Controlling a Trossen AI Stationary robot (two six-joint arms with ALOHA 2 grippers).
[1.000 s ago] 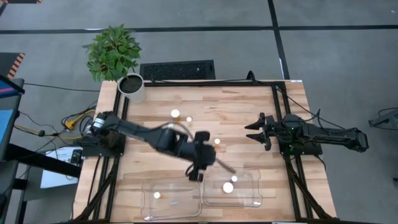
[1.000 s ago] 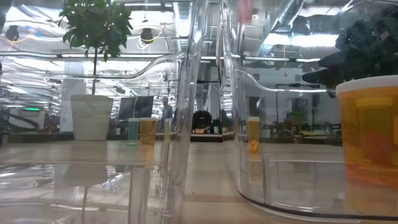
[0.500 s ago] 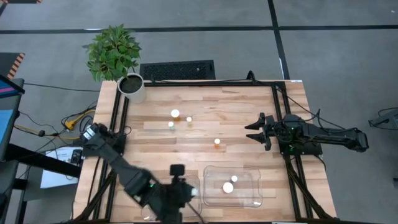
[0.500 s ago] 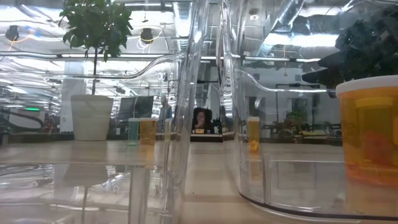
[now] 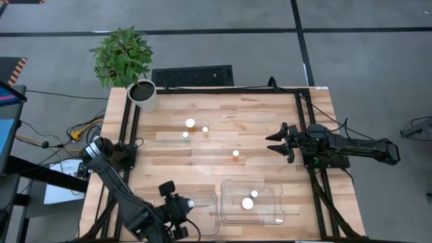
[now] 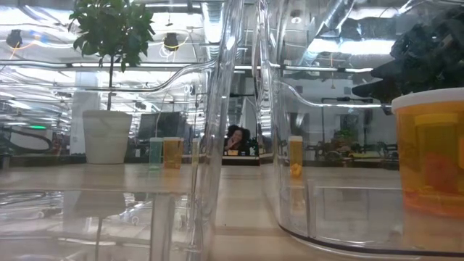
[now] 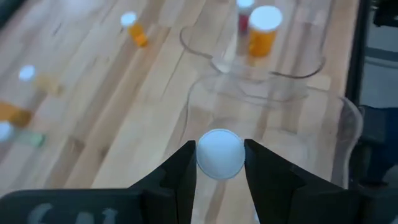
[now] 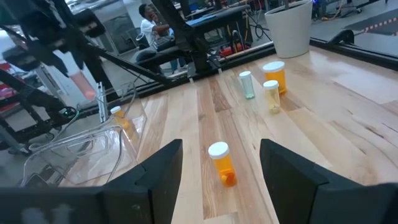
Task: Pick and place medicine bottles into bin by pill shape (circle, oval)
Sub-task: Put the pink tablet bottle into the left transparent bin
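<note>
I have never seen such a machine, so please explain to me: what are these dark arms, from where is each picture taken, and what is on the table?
Two robot arms work at a wooden table. One camera looks straight down, one sits at table height, and one rides on each wrist. The left gripper, at the near edge over the left clear bin, has its jaws shut on a white-capped bottle. The right gripper waits open at the right side. Four small medicine bottles stand loose mid-table; two more stand in the right clear bin. A potted plant stands at the far left corner.
</note>
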